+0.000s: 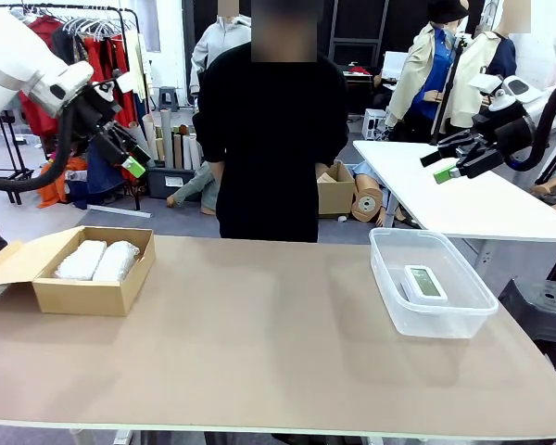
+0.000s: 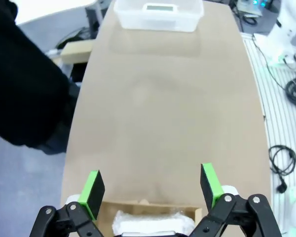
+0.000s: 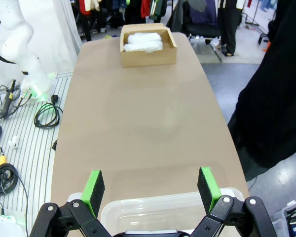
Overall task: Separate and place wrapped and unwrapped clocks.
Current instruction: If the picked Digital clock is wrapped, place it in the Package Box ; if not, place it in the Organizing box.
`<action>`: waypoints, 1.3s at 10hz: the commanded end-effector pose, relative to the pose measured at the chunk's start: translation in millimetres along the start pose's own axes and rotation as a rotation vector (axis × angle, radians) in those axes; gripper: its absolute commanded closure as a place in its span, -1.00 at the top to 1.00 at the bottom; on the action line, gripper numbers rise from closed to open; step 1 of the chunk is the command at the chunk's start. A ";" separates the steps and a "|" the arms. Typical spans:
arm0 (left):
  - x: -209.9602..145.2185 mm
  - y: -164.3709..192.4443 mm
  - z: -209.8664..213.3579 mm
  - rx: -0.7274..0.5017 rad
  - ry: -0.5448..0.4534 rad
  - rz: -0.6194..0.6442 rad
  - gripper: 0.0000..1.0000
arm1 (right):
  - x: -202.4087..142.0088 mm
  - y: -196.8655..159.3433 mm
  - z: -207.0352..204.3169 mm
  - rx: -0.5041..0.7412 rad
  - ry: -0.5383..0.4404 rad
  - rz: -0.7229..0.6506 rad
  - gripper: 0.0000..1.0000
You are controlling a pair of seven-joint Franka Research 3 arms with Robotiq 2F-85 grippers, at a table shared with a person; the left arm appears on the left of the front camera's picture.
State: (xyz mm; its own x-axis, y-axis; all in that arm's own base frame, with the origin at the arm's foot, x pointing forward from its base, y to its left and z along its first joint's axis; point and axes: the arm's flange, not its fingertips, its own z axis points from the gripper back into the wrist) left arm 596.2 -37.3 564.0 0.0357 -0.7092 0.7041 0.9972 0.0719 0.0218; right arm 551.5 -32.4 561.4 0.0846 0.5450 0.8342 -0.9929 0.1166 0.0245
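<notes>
Frankly, with both wrapped clocks (image 1: 98,260) in the cardboard box (image 1: 93,295), the bare clock (image 1: 425,283) in the tub (image 1: 435,320), my left pincer (image 1: 130,154) and right pincer (image 1: 449,161) hung wide and empty, and a needless descent risked crushing the wrapping

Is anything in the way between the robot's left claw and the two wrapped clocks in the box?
No. The left gripper hangs open above the cardboard box, whose top is open, leaving the wrapped clocks uncovered.

Clear glossy plastic tub (image 1: 432,312); seemingly matt cardboard box (image 1: 91,291).
</notes>
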 end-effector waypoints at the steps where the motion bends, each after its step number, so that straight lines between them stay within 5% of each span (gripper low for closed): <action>1: -9.3 7.0 11.8 -0.030 -0.067 -0.123 1.00 | 1.8 0.3 0.8 -0.002 -0.003 0.004 1.00; 6: -4.3 8.5 11.3 0.060 -0.169 -0.186 1.00 | 1.8 0.3 0.8 -0.002 -0.003 0.004 1.00; 13: -2.4 15.9 11.1 0.058 -0.164 -0.158 1.00 | 1.8 0.3 0.8 -0.002 -0.003 0.004 1.00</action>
State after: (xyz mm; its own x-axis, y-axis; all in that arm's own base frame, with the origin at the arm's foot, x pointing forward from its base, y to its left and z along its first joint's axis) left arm 611.6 -26.2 570.0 -0.1346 -0.5925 0.7943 0.9840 0.0145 0.1775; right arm 551.5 -32.4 561.4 0.0846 0.5450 0.8342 -0.9929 0.1166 0.0245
